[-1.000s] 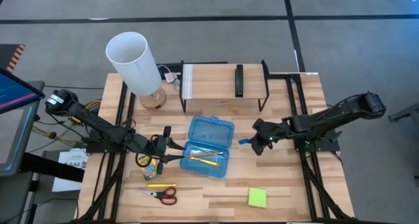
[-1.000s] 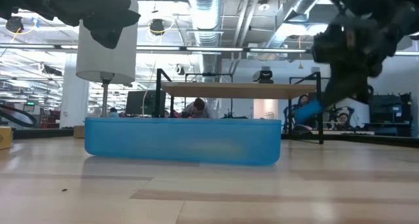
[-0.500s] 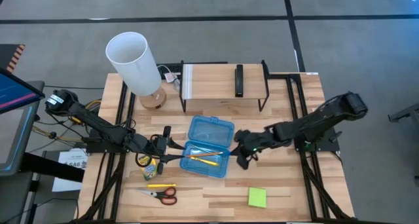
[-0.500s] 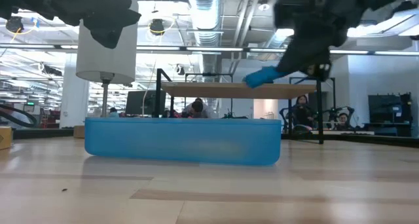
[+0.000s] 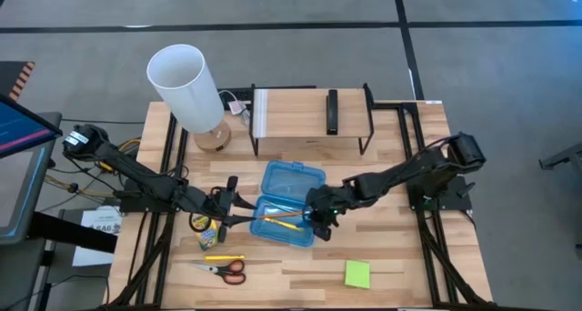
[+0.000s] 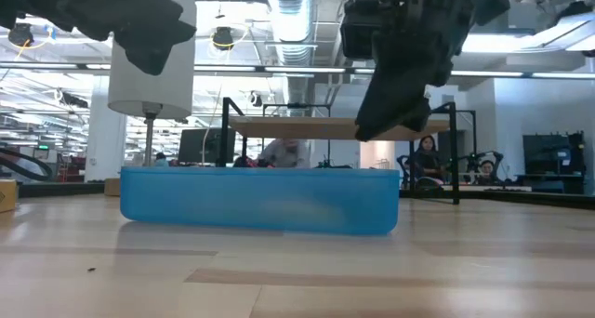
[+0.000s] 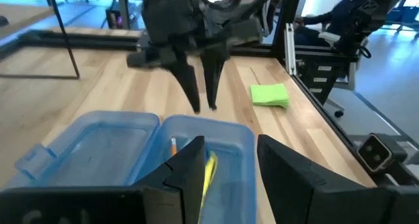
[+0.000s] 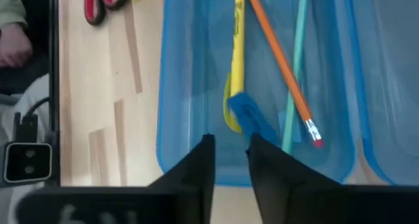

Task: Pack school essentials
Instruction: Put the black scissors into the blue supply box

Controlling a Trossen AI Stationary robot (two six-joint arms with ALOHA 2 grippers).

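Eraser (image 8: pixel 252 122) is let go by the opening right gripper (image 5: pixel 320 222) over the case (image 5: pixel 287 222), above pencils (image 8: pixel 278 54); left gripper (image 5: pixel 238 215), jaws parted, waits beside scissors (image 5: pixel 225 269).

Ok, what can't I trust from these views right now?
Low view: the blue case's frosted wall hides its contents.
High view: the right gripper covers the blue eraser. The right wrist view shows it is no longer held.
High view: the crayon box label is too small to read.
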